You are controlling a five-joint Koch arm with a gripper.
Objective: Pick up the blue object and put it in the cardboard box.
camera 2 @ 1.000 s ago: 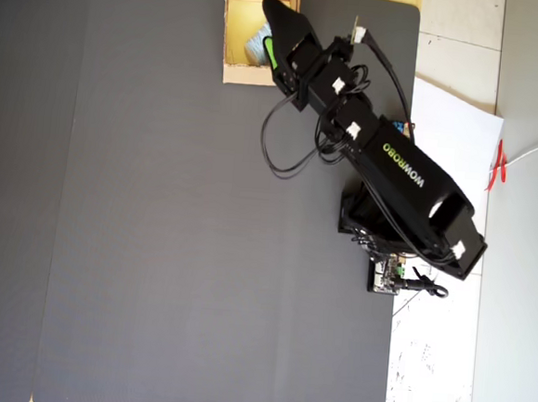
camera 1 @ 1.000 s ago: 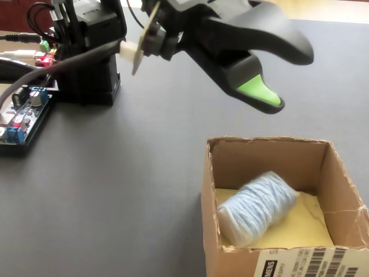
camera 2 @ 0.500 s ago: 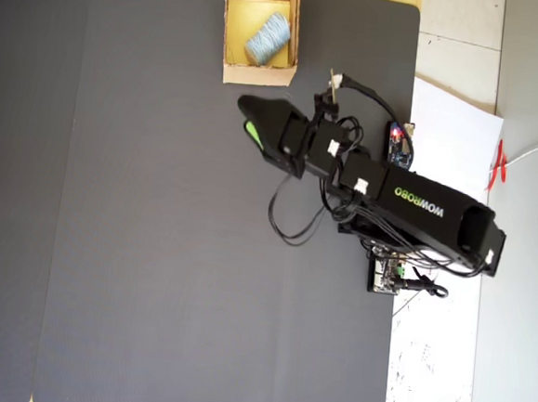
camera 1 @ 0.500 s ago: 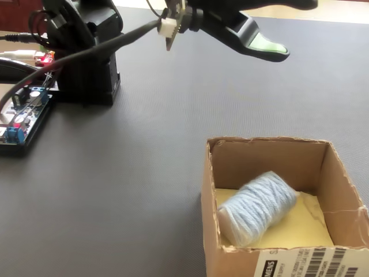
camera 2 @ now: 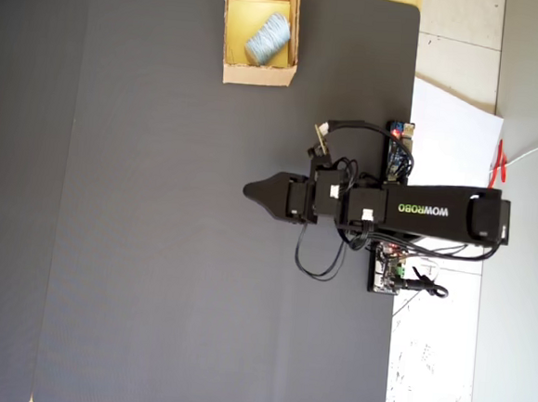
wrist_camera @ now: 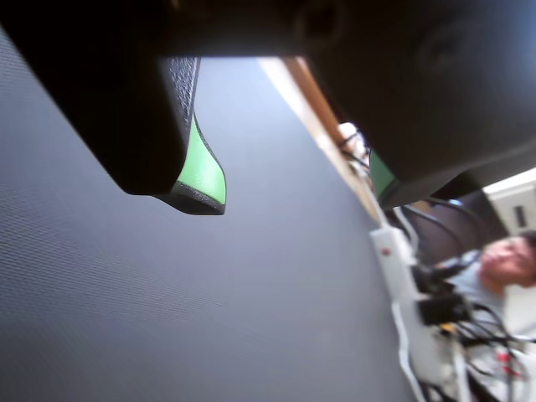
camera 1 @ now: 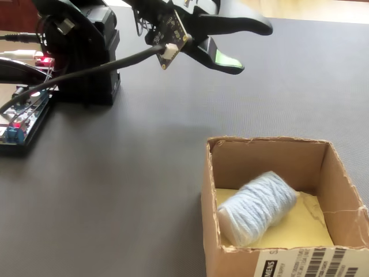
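Swinging off the cardboard box (camera 2: 258, 73), our gripper (camera 2: 248, 190) hangs mid-mat, jaws spread, empty; the blue object (camera 2: 268, 39) lies delivered inside.

Blue object (camera 1: 258, 206): pale, yarn-wound, fine ribbed, soft matt. Cardboard box (camera 1: 266, 152): tan raw card, rough torn rims, yellowish paper lining, printed label. Worktop (camera 2: 153, 248): dark grey mat, finely textured, matt. Gripper (wrist_camera: 285, 197): black matt plastic, smooth green pads.

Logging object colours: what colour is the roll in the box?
Pale blue-white roll, clearest in the fixed view.
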